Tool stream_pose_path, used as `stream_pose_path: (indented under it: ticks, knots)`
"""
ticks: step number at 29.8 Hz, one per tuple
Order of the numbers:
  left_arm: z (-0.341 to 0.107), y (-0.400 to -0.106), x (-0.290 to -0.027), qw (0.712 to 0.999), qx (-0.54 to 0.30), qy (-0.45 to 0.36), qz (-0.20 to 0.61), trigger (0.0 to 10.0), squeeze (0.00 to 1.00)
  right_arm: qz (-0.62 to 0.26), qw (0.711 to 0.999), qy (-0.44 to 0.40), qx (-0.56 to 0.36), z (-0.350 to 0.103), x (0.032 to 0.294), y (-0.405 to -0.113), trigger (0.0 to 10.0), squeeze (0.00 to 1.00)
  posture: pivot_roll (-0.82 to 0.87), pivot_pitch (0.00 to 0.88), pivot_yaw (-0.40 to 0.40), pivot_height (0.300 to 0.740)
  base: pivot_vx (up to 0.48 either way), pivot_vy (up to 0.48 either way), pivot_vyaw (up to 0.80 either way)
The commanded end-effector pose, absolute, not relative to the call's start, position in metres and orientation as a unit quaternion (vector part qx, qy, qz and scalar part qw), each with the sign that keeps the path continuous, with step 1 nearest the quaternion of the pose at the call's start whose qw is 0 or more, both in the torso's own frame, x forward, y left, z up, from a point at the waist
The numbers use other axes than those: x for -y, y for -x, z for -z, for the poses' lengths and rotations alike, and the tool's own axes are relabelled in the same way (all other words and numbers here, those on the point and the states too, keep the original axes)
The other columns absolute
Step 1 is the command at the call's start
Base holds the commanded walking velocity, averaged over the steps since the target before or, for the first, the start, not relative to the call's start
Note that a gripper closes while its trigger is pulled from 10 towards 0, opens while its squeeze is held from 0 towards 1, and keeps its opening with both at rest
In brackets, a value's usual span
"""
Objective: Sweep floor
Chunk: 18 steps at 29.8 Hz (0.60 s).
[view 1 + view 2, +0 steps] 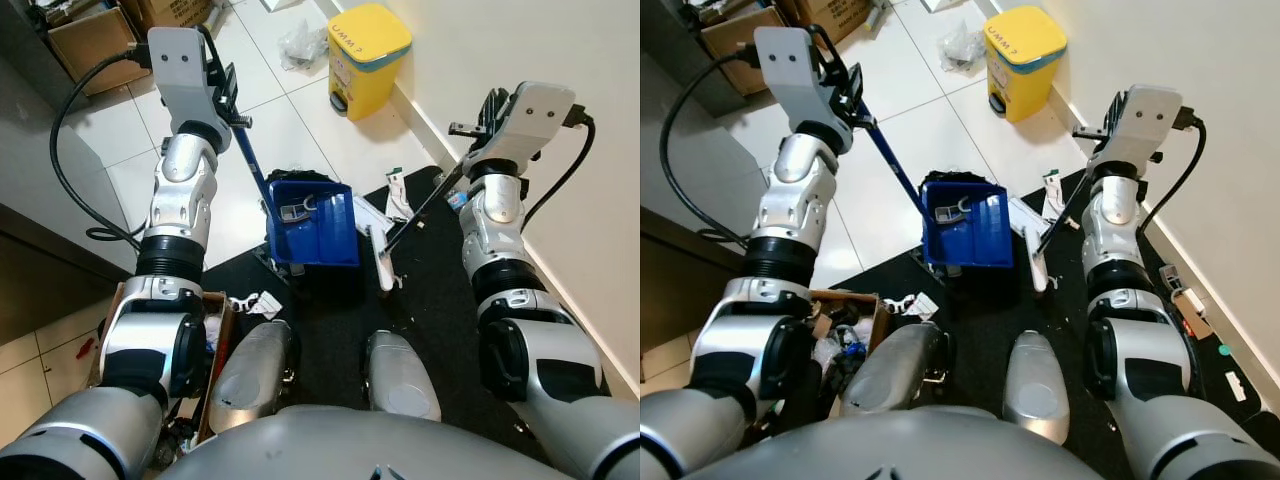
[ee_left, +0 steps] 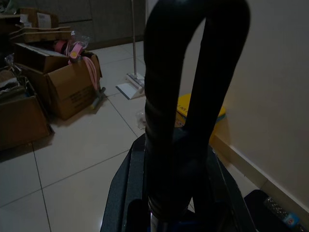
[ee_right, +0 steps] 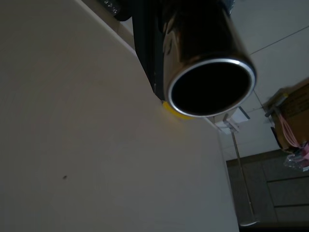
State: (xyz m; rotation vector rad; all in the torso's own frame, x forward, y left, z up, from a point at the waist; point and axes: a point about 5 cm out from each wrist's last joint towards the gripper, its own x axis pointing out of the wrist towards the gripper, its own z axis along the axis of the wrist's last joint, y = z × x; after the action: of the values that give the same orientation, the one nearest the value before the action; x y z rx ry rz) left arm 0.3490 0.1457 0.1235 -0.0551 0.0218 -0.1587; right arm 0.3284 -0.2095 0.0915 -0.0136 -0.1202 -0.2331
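The left claw (image 1: 232,95) is closed on the blue handle of the dustpan (image 1: 313,222), which rests below and ahead of it at the edge of the black mat (image 1: 440,300). The right claw (image 1: 478,125) grips the dark stick of the broom (image 1: 383,262); the stick slants down from it toward the pan, and the white broom head sits just beside the pan's right wall.

Some debris already lies in the pan, so sweeping looks well under way, I judge. White scraps (image 1: 398,190) lie on the mat beyond the broom head, and more paper (image 1: 262,303) lies near the robot's left foot, so collecting is not finished, and the pan is not yet emptied.

A yellow bin (image 1: 365,55) stands well ahead of the right claw, against the wall. Cardboard boxes (image 1: 92,45) sit beyond the left claw. A box of clutter (image 1: 840,330) lies beneath the left arm and could hamper stepping.
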Motion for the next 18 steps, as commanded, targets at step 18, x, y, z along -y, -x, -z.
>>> stream_pose_path:
  ticks: [18]
  knots:
    - [-0.1344, -0.3498, -0.1491, 0.997, 0.016, 0.021, 0.079, 10.0, 0.0, 0.124, 0.99, 0.022, 0.062, -0.0946, 0.2123, -0.3308, 10.0, 0.0, 0.13, 0.0, 0.022, 0.74, 0.0, 0.0, 0.43]
